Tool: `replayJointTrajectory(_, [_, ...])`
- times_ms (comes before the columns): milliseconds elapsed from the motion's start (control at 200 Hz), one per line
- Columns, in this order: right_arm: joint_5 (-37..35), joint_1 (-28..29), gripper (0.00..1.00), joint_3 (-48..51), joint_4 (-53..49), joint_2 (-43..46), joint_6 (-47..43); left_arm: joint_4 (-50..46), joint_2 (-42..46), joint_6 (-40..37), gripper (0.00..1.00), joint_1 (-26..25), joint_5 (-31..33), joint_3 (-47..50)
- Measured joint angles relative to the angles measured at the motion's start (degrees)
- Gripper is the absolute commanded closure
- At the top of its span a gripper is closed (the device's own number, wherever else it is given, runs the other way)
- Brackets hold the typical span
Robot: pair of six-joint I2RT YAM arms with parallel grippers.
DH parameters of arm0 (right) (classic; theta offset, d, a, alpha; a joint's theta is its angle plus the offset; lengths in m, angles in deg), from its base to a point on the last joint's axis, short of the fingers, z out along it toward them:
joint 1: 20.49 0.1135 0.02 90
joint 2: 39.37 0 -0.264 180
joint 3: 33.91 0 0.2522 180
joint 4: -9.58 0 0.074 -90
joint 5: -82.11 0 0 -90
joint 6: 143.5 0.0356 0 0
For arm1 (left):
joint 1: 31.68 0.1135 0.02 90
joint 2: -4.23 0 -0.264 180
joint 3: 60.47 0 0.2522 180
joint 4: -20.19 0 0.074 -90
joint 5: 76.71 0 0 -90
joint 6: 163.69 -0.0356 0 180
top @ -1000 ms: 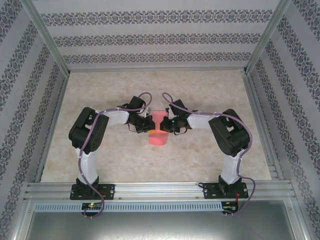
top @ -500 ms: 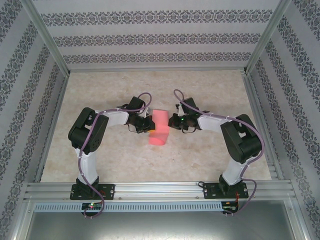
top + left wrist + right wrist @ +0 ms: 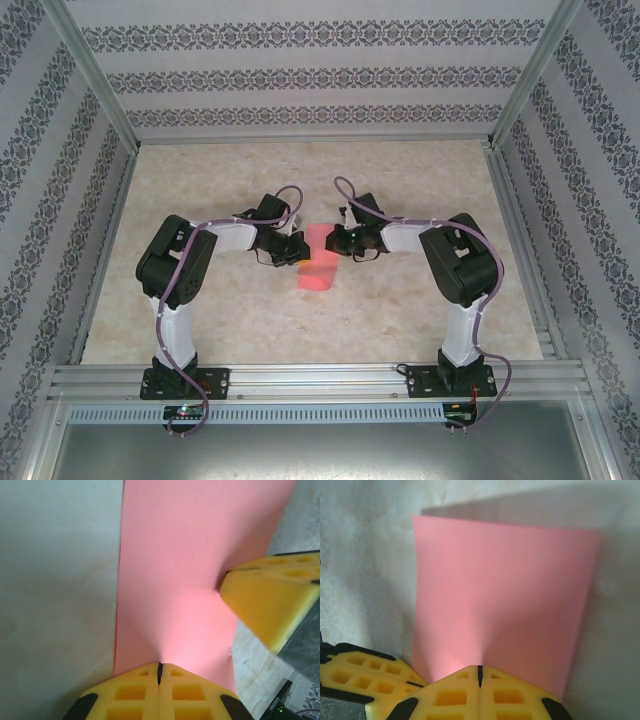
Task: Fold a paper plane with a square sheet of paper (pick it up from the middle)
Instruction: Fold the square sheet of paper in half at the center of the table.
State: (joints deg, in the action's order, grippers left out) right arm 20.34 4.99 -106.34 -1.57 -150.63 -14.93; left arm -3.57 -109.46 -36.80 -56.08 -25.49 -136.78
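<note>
The square sheet of paper (image 3: 318, 262) is salmon pink and hangs bent between the two grippers over the middle of the table, its lower part curling towards the near side. My left gripper (image 3: 298, 248) is shut on the sheet's left edge; in the left wrist view its yellow pads (image 3: 135, 692) meet on the paper (image 3: 190, 570). From the right, my right gripper (image 3: 331, 242) is shut on the opposite edge, its pads (image 3: 510, 697) closed on the sheet (image 3: 500, 590). The two grippers are a few centimetres apart. The paper plane is out of view.
The marbled tabletop (image 3: 400, 320) lies under the paper. Aluminium frame rails (image 3: 300, 380) run along the near edge and both sides, and patterned walls (image 3: 300, 70) enclose the cell.
The right gripper first pulled away to the right, spreading the sheet, then came back left towards the left gripper, so the paper now bows narrower. The left arm stayed put.
</note>
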Motion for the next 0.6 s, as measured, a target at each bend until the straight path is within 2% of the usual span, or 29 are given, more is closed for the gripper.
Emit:
replayJointTrajectory(170, [1.8, -4.1, 1.00, 2.3, 2.2, 0.8, -0.1, 1.5, 0.1, 0.0, 1.00, 0.0, -0.2, 0.6])
replayJointTrajectory(350, [-3.7, -7.1, 1.00, 4.2, 1.9, 3.9, -1.3, 1.7, 0.1, 0.2, 1.00, 0.0, -0.3, 0.7])
replayJointTrajectory(445, [-5.4, -6.2, 1.00, 4.8, 2.0, 6.3, -1.4, 1.8, 0.1, 0.3, 1.00, 0.0, -0.3, 0.7])
replayJointTrajectory(600, [-5.2, -1.0, 1.00, 3.1, 2.4, 6.6, -1.3, 1.9, 0.1, 0.6, 1.00, 0.0, -0.4, 0.8])
